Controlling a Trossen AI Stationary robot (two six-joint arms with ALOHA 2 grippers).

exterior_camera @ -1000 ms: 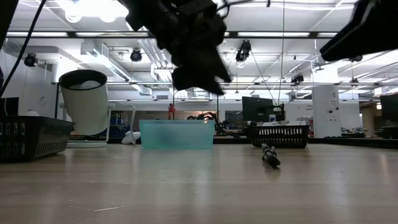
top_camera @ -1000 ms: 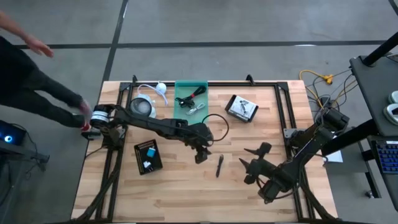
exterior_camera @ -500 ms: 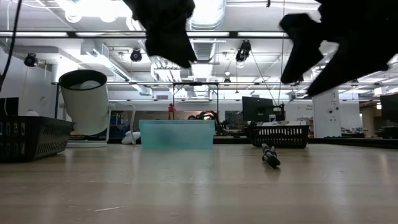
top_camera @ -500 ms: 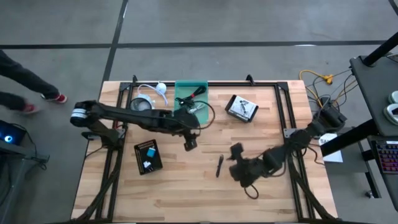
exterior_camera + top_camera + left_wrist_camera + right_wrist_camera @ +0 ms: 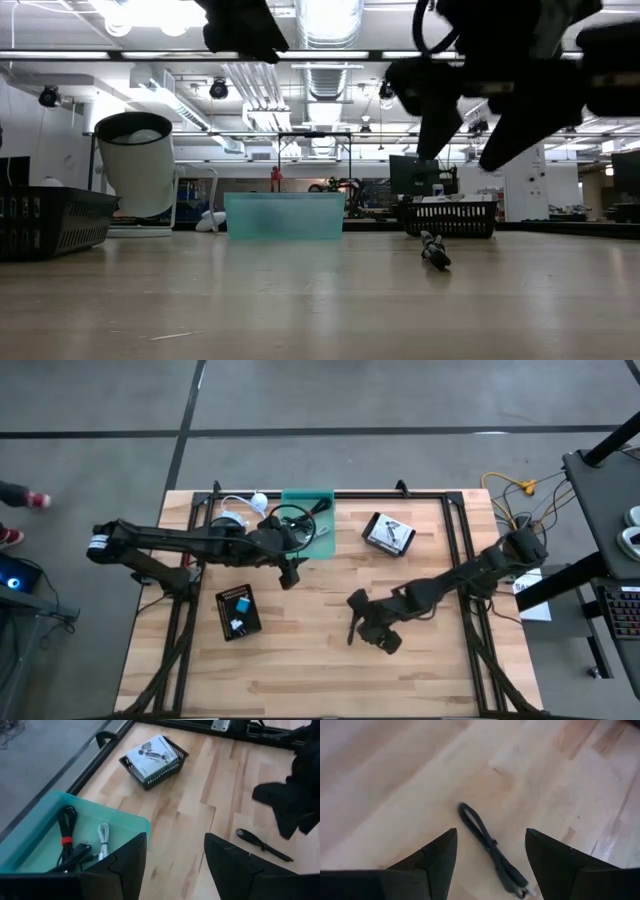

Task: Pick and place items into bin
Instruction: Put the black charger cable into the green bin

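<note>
Inspection of the present step: the right tool (image 5: 365, 628) hangs above the folded black cable, fingers spread wide and empty, as the right wrist view shows with the cable (image 5: 492, 849) lying on the bare counter (image 5: 300, 660) between the two fingers. The folded cable rests near the counter's middle, well apart from the teal bin (image 5: 306, 525) at the far edge.

The left tool (image 5: 290, 568) sits just beside the bin's near edge, fingers parted and holding nothing. The bin (image 5: 30, 845) already contains a black cable with a red band (image 5: 66, 837) and a light grey cable (image 5: 103, 836). Two black baskets also stand on the counter, one with white printed cards (image 5: 388, 534) and one near the left side (image 5: 238, 611).

Judgement: the step in hand appears to be the pick of the folded cable. It is thin and lies flat, so the fingers should straddle it across its narrow width, near mid-length, and descend fully to the wood before closing. A grip near one end would likely let it swing or slip. The left arm stands close to the bin, so the carry should keep clear of it.
</note>
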